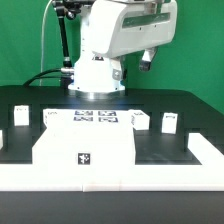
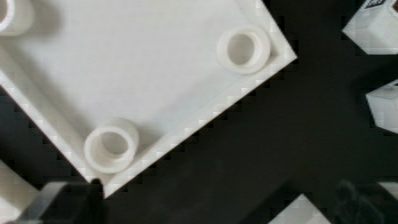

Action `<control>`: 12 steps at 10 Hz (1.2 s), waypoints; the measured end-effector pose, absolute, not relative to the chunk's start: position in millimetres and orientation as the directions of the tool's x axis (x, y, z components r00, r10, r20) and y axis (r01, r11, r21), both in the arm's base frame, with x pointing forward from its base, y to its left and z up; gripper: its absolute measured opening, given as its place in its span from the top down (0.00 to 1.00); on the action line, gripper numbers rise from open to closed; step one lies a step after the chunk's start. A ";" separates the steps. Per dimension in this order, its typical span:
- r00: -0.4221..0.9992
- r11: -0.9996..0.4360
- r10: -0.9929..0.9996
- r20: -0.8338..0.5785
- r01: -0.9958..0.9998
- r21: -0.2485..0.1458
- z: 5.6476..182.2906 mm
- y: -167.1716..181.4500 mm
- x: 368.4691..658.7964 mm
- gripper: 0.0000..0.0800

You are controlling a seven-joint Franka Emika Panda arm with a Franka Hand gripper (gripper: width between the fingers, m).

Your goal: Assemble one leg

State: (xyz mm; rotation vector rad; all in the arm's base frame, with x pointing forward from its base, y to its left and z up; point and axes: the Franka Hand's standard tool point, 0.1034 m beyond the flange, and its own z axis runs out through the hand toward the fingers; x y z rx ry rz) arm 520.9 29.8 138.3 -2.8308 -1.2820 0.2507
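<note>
Hovering over the tabletop [image 2: 143,80] with the gripper [image 2: 210,205] spread wide, dark fingers [image 2: 63,200] pinching nothing. Looking down on one corner of it and its round sockets [image 2: 244,47]. Leaving four legs [image 1: 142,120] sitting on the black table [image 1: 30,100] behind the tabletop, two to the exterior view's right of the marker board [image 1: 97,118], two to its left, all well clear of the fingers.
</note>
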 end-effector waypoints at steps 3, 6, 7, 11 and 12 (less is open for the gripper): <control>0.649 -0.662 0.749 -0.136 0.745 -0.088 138.3 29.8 520.9 0.19; 0.649 -0.661 0.749 -0.137 0.745 -0.088 137.9 29.8 520.7 0.19; 0.648 -0.661 0.749 -0.137 0.745 -0.089 137.8 29.8 520.6 0.19; 0.403 -0.406 0.913 -0.053 0.911 -0.074 110.0 -6.3 491.8 0.19; 0.322 -0.325 0.946 -0.045 0.942 -0.083 97.9 -14.9 486.6 0.19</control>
